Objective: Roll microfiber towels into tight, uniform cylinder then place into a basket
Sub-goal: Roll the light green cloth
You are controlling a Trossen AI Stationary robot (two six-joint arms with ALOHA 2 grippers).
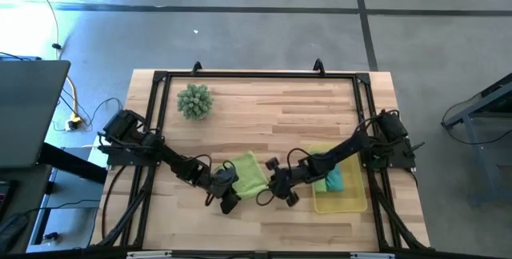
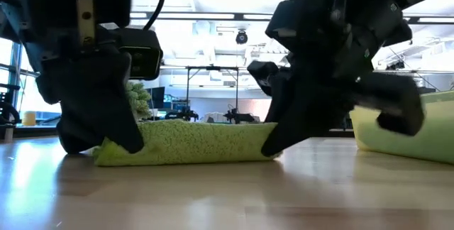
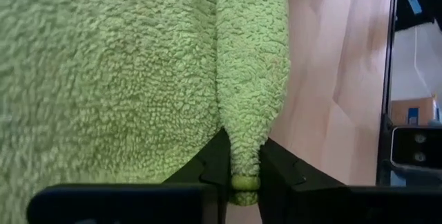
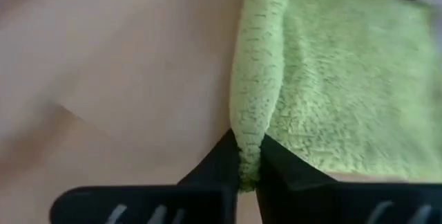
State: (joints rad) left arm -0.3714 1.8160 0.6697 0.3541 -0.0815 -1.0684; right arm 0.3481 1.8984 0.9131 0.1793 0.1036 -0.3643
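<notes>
Now the left tool [image 3: 243, 172] and right tool [image 4: 246, 160] are each pinching the lime green towel [image 1: 249, 175]'s near edge on the bench [image 1: 304, 115], beside the yellow basket [image 1: 346, 203], seemingly starting a roll.

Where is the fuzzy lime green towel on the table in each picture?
High view: the fuzzy lime green microfiber towel lies low and centre, between both grippers.
Low view: it stretches across the middle, flat on the wooden table.
Left wrist view: it fills the left and centre, its rolled edge pinched.
Right wrist view: it fills the right side, its edge pinched.
Shared landmark: that rolled towel edge.
</notes>
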